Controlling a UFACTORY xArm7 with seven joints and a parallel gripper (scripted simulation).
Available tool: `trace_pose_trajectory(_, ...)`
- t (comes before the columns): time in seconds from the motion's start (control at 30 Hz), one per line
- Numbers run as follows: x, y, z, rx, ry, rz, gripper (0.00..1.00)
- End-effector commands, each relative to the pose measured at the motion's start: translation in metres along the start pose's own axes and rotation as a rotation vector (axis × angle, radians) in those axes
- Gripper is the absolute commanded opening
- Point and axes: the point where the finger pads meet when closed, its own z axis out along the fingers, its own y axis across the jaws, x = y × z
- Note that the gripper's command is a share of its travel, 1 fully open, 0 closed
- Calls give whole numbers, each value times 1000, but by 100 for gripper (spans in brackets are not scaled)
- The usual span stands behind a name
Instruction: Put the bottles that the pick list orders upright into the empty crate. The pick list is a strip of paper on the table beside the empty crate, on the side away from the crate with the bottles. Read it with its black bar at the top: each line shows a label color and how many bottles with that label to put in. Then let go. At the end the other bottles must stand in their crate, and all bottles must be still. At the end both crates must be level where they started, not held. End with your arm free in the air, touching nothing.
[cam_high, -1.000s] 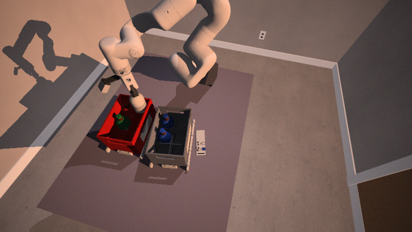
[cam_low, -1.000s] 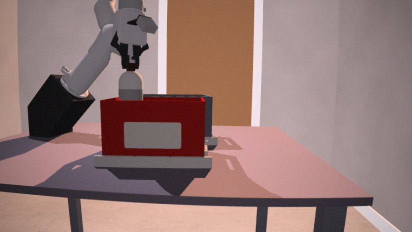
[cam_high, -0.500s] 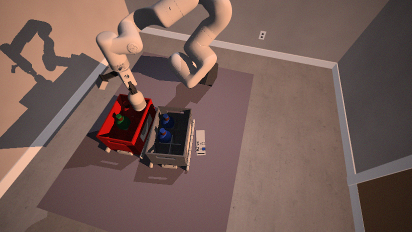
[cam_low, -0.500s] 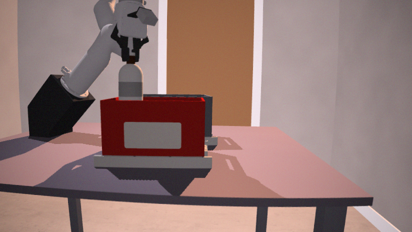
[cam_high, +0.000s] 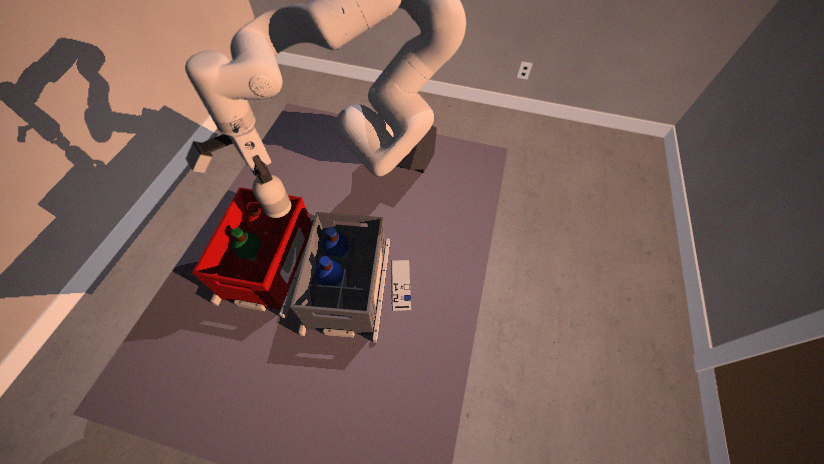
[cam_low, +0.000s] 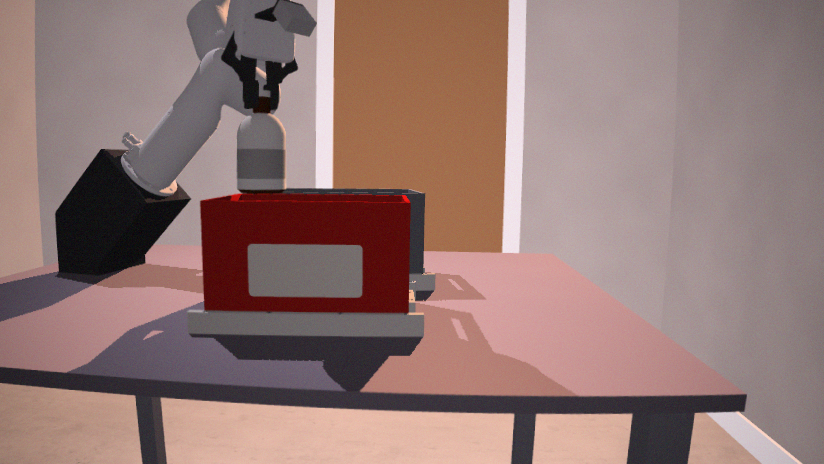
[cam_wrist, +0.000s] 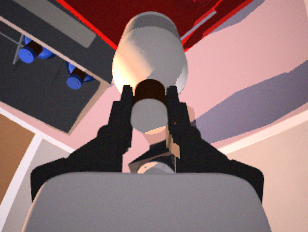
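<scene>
My gripper (cam_high: 262, 174) (cam_low: 264, 103) (cam_wrist: 149, 99) is shut on the dark neck of a white bottle (cam_high: 272, 197) (cam_low: 261, 164) (cam_wrist: 150, 52). The bottle hangs upright, its base near rim height at the red crate (cam_high: 249, 294) (cam_low: 305, 224). That crate holds a green bottle (cam_high: 246, 248) and a red bottle (cam_high: 252, 210). The grey crate (cam_high: 352, 323) (cam_low: 416, 230) holds two blue bottles, one (cam_high: 336, 245) (cam_wrist: 76, 78) behind the other (cam_high: 328, 273) (cam_wrist: 30, 51). The pick list (cam_high: 401, 269) appears to read white 1, then blue 2.
The crates stand side by side, with a narrow gap and pale low rails (cam_high: 339, 333) (cam_low: 305, 324) around their feet. Thin dividers (cam_high: 341, 288) split the grey crate's inside. The arm's dark base (cam_low: 106, 219) stands behind the crates. The table (cam_high: 403, 397) (cam_low: 576, 345) carries everything.
</scene>
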Motion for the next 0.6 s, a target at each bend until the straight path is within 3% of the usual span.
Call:
trace_pose_trajectory(0.0, 1, 0, -10, -1, 4, 0, 0)
trace_pose_trajectory(0.57, 2, -8, -11, -1, 4, 0, 0)
